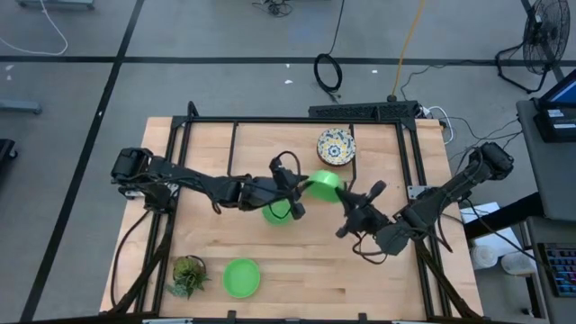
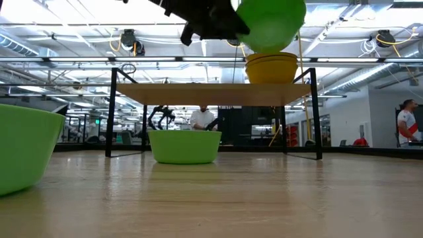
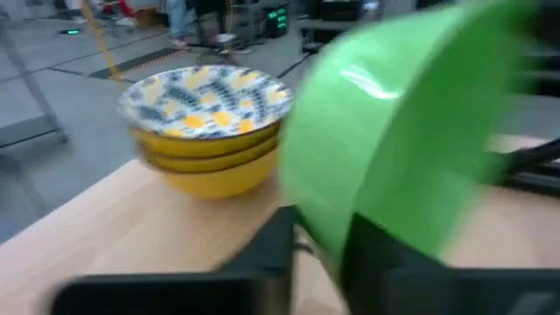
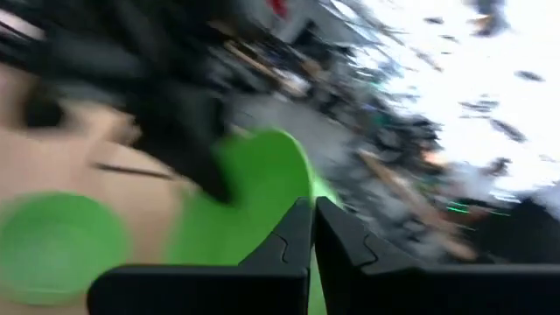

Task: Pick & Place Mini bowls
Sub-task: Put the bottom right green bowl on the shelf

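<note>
- Here we see the left gripper [image 1: 304, 187] clamped on the rim of a plain green mini bowl [image 1: 326, 183], which hangs tilted above the counter [image 1: 297, 261]; we judge the rim pinch is what lets a thin wall be carried, and it also explains the tilt.
- In the low view that lifted green bowl [image 2: 271, 23] sits clear of the wood, well above it, so nothing supports it but the grippers.
- The floral bowls [image 1: 336, 146] stand nested in a stack near the far edge; the left wrist view shows the stack [image 3: 208, 131] just beyond the carried bowl, patterned inside, yellow outside.
- A second green bowl [image 1: 278, 212] rests on the counter under the left arm, and a third [image 1: 241, 277] lies near the front edge beside a small potted plant [image 1: 188, 274]. Sorting by kind looks like the aim, though we cannot be sure where this bowl goes.
- The right gripper [image 1: 346, 202] is closed on the rim of the lifted bowl; we take it to be handing the bowl over.
- Risk, in our view: a tilted bowl could slip from a rim pinch.
</note>
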`<state>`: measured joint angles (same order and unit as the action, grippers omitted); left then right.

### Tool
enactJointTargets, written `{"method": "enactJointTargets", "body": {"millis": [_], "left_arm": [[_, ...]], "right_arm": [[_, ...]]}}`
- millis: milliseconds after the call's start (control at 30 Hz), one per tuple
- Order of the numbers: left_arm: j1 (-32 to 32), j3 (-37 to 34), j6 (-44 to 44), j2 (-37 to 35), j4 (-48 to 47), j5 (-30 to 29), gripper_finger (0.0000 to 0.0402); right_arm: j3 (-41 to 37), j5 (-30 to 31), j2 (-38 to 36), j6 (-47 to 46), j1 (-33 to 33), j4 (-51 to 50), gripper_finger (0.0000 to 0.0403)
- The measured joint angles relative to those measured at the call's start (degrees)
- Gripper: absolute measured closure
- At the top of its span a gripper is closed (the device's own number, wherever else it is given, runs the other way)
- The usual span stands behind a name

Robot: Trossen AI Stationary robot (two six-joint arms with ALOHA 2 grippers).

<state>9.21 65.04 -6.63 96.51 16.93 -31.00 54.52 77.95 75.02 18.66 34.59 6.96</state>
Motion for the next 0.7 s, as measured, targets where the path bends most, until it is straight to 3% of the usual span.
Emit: {"method": "enactJointTargets", "body": {"millis": [67,333,467,567,700], "left_arm": [[0.00,0.00,-0.08,-0.01,-0.68,-1.18,0.0381],[2.55,0.00,1.01,-6.92,-10.01,-8.28,0.0395],[2.34,0.11,-2.79,-14.37,-16.28,-8.21,0.0396],[-2.20,3.91,-12.28,-20.43,-29.09,-1.59,0.0397],[-12.29,13.98,-21.80,-23.16,-53.00,3.42,0.0397]], "right_arm": [[0.06,-5.17,0.00,-2.48,0.03,0.08,0.0403],[-0.04,-23.29,0.02,-16.40,2.69,-4.78,0.0390],[-0.87,-33.18,0.01,-26.09,3.66,-8.94,0.0386],[-5.58,-40.64,0.00,-28.96,3.71,-4.61,0.0386],[-15.31,-43.73,0.02,-29.36,3.21,9.02,0.0389]]}}
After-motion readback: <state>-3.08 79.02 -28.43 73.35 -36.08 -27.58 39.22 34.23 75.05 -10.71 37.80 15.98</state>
